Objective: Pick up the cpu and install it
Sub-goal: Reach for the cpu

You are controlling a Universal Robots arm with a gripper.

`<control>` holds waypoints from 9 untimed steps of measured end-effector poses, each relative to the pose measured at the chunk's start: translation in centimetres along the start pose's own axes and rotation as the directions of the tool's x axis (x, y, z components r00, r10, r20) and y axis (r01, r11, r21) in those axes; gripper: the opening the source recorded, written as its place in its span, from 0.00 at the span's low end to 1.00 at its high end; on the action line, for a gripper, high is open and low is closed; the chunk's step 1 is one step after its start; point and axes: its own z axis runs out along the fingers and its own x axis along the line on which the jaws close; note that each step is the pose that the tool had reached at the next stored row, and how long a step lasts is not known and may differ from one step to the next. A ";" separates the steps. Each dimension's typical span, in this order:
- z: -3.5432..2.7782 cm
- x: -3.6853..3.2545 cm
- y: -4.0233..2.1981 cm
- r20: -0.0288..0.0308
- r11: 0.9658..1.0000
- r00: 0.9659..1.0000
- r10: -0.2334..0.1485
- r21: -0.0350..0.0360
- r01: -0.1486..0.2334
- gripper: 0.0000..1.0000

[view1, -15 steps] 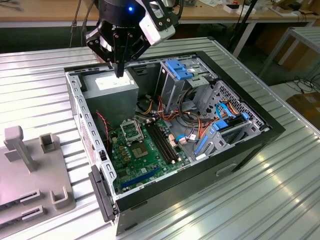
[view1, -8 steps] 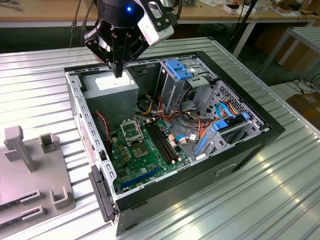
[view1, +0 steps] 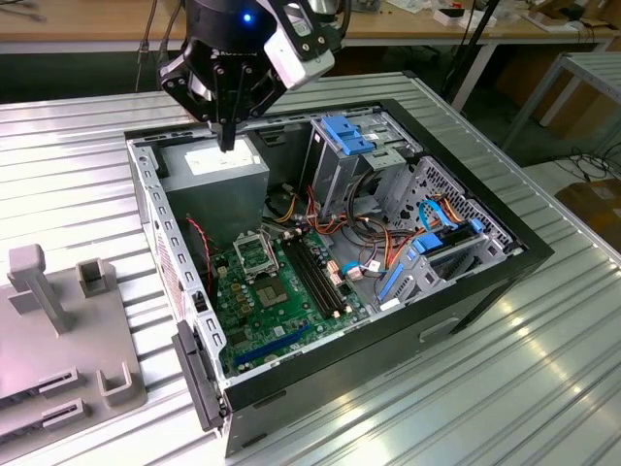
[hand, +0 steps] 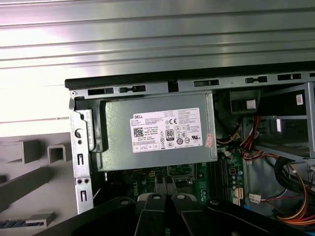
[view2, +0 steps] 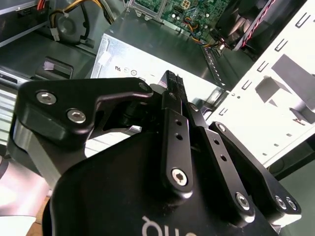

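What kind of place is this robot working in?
Probably a robotics lab or electronics workshop: an open black desktop computer case lies on a ribbed metal table, with long wooden workbenches behind.

The case (view1: pixel 388 340) lies open-topped, so it's clear air straight down to the socket frame (view1: pixel 254 254). Hemming it in: the power-supply box (view1: pixel 209 175) under the gripper (view1: pixel 228 144), memory slots (view1: pixel 315 277) just beside, and loose cables (view1: pixel 374 254) crowding the drive cage (view1: pixel 349 155) beyond.

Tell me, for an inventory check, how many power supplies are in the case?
1: the power supply in the case's far corner, below the gripper.
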 end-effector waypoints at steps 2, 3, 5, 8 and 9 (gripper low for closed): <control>0.00 0.05 0.00 -0.001 1.000 1.000 0.000 0.000 0.000 0.11; 0.01 0.07 -0.01 -0.001 1.000 1.000 0.000 0.000 0.000 0.11; 0.01 0.11 -0.01 -0.002 1.000 1.000 0.000 0.000 0.000 0.11; 0.02 0.24 -0.02 -0.004 1.000 1.000 0.000 0.000 0.000 0.11; 0.02 0.27 -0.02 -0.004 1.000 1.000 0.000 0.000 0.000 0.11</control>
